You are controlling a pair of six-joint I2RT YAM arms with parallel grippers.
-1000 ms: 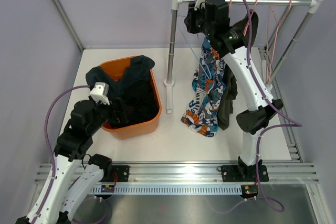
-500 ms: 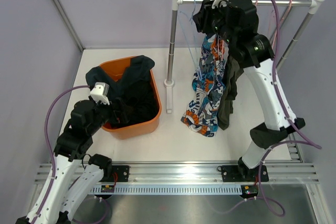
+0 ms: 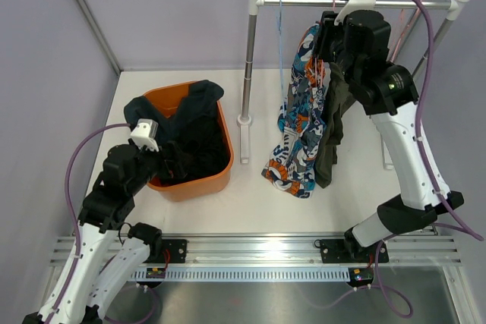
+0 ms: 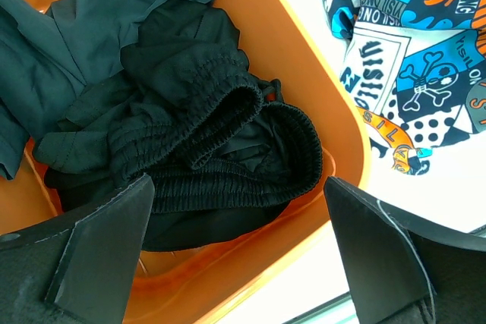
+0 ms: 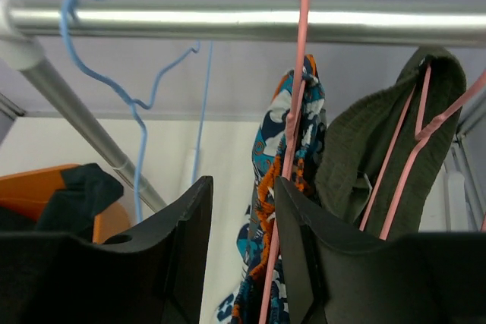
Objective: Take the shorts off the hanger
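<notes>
Two shorts (image 3: 300,123) hang, two lie in one bin (image 3: 186,187); left hand (image 4: 237,187), right hand (image 5: 243,187) apart.

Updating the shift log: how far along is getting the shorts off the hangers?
Done: black shorts and navy shorts lie in the orange bin. In hand: the right gripper, jaws open, is up at the rail by the pink hanger of the patterned shorts, holding nothing. Left: those and the olive shorts hang there.

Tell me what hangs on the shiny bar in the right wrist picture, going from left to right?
Empty light-blue wire hanger → blue-white-orange patterned fabric shorts → olive green fabric shorts.
</notes>
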